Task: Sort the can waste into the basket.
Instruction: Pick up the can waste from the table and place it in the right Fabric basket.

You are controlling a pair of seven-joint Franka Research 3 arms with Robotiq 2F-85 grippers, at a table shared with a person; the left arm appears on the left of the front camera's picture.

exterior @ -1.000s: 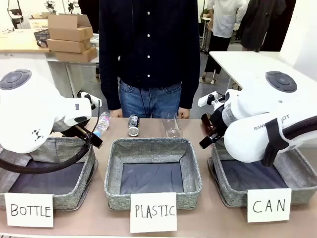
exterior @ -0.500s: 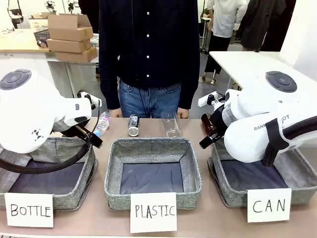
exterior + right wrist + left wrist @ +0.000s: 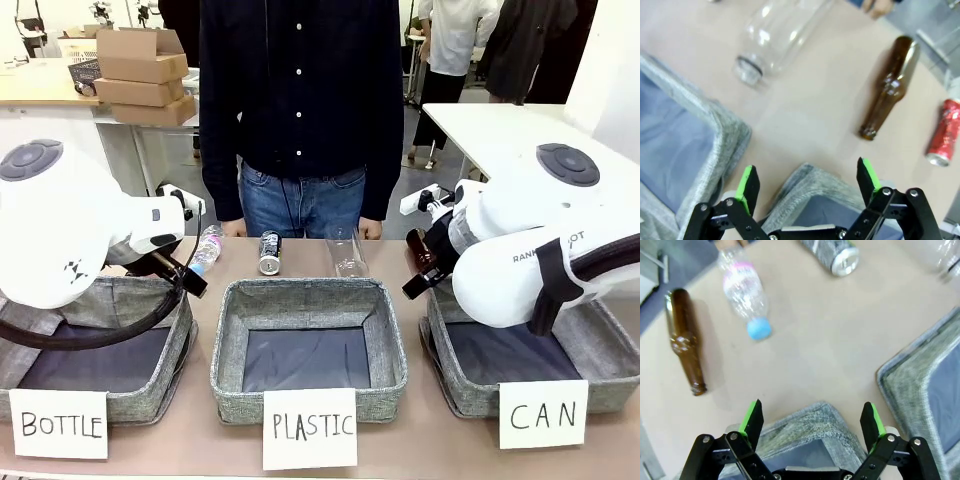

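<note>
Black can [image 3: 269,252] lies on its side on the table, well left of the CAN basket [image 3: 447,385] and past its far rim. Dented red can [image 3: 944,131] lies on its side near that basket's far rim. Both look light, thin-walled, slick and easy to crush, so pinch across mid-body, gentle squeeze. Right gripper [image 3: 807,181] hangs over the basket's far corner, jaws spread full and holding nothing; left gripper [image 3: 810,419] is well left of the basket, likewise wide apart and empty.
</note>
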